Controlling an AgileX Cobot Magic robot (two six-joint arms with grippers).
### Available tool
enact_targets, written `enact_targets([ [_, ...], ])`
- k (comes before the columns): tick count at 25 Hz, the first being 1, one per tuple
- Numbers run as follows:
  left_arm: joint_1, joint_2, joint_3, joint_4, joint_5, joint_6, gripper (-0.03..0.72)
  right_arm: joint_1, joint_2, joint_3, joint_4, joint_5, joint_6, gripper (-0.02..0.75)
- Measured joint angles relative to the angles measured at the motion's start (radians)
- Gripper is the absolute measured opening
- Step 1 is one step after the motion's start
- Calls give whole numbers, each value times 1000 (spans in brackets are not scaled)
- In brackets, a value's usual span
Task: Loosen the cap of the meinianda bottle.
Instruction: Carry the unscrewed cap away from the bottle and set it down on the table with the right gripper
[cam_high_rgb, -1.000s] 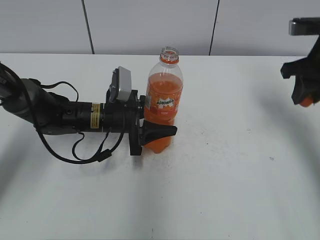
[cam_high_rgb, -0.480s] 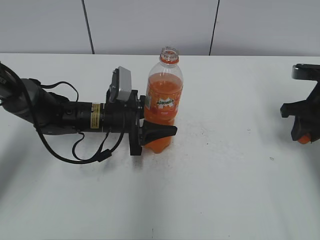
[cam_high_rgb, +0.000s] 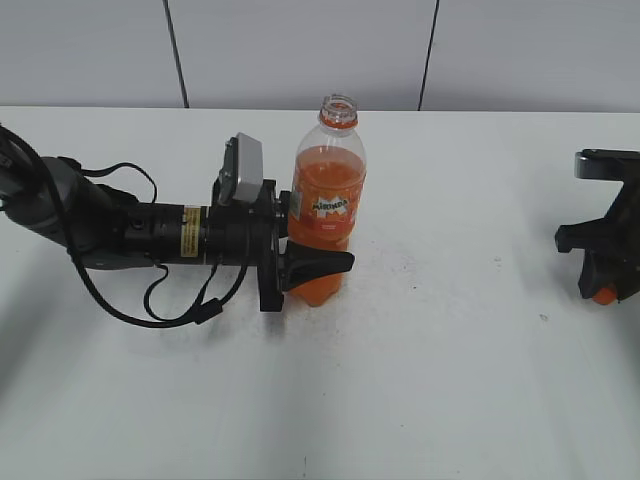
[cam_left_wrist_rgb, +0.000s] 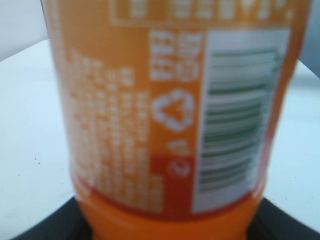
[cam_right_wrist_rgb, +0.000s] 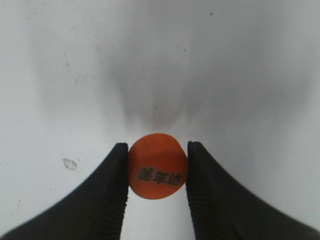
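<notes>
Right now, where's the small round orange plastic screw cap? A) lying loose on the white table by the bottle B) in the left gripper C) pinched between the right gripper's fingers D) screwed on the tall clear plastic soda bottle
C: the right wrist view shows the small round orange plastic screw cap clamped between the right gripper's two black fingers, while the tall clear plastic soda bottle's mouth stands open.
</notes>
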Motion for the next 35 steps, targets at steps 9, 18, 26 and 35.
enact_targets([
  [9, 0, 0, 0, 2, 0, 0, 384, 0, 0, 0, 0, 5, 0, 272],
  [18, 0, 0, 0, 2, 0, 0, 384, 0, 0, 0, 0, 9, 0, 272],
  [26, 0, 0, 0, 2, 0, 0, 384, 0, 16, 0, 0, 10, 0, 272],
  [35, 0, 0, 0, 3, 0, 0, 384, 0, 47, 0, 0, 28, 0, 272],
])
